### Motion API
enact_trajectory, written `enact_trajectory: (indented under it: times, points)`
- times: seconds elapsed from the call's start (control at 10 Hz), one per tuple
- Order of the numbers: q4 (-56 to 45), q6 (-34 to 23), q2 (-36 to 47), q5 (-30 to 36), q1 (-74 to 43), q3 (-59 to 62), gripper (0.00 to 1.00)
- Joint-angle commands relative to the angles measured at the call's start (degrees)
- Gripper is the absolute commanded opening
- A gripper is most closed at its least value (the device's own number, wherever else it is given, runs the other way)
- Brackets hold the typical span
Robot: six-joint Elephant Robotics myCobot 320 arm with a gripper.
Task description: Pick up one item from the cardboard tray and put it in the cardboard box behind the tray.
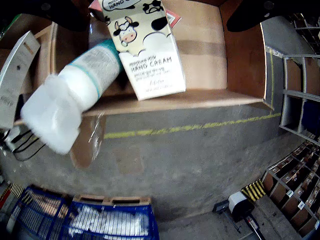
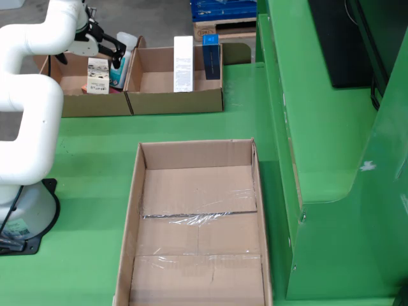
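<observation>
White arm at left of fixed view, reaching into left cardboard box on green surface. Gripper over that box; jaws open. Inside box, in wrist view: white tube with teal band at left, cow-printed hand cream carton just right, leaning on back wall. Neighbouring box holding upright white carton and blue carton. Large cardboard tray in foreground.

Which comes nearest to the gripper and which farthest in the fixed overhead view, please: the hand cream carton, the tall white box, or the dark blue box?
From the gripper:
1. Hand cream carton, just left, same box.
2. Tall white box, next box rightward.
3. Dark blue box, farthest right.
</observation>
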Motion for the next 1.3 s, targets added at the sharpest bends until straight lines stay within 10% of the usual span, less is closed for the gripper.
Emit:
enact_trajectory:
  times: [0.0, 0.1, 0.6, 1.2]
  points:
    - [6.5, 0.3, 3.4, -6.5, 1.1, 1.7, 1.00]
    - [14.0, -2.6, 6.5, -21.3, 3.8, 1.7, 1.00]
    - [12.1, -6.2, 14.3, -30.0, 5.1, 1.7, 1.00]
    - [-8.9, 1.0, 25.6, -18.5, 1.3, 1.7, 1.00]
